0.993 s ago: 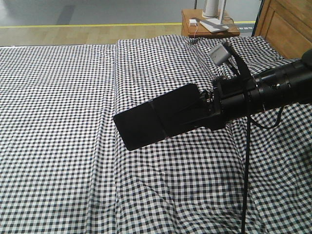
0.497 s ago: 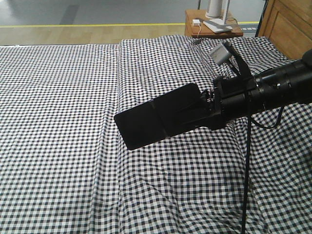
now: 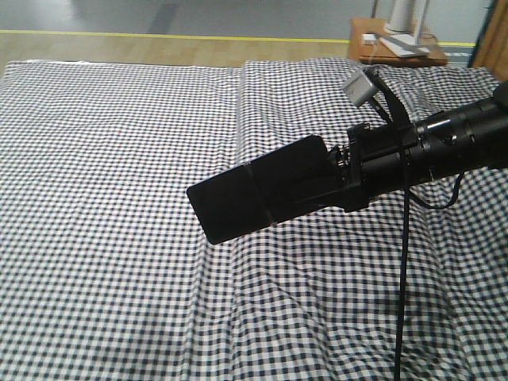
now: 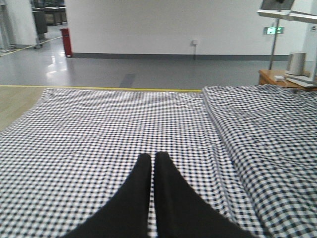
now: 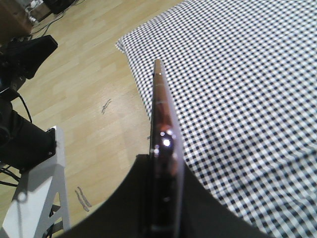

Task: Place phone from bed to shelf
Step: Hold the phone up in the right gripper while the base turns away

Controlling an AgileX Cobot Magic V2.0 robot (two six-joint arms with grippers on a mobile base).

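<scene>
Right tool (image 3: 337, 171) is clenched on one end of the phone (image 3: 254, 190), which juts out sloping down over the bed (image 3: 103, 159), clear of the sheet. In the wrist view the phone (image 5: 161, 129) shows edge-on between the pads, with bare floor past the bed's edge.

Arm and phone sit where they did in the front view a second ago, but the scene behind them has slid right. The sheet's long fold (image 3: 240, 143) and the bedside desk (image 3: 373, 54) have both moved that way. I judge the base is swinging left, so the carry has begun with the grip unchanged.

Left tool (image 4: 152, 158) is clenched on nothing, low over the bed. No shelf is in view yet, so placing is still ahead.
</scene>
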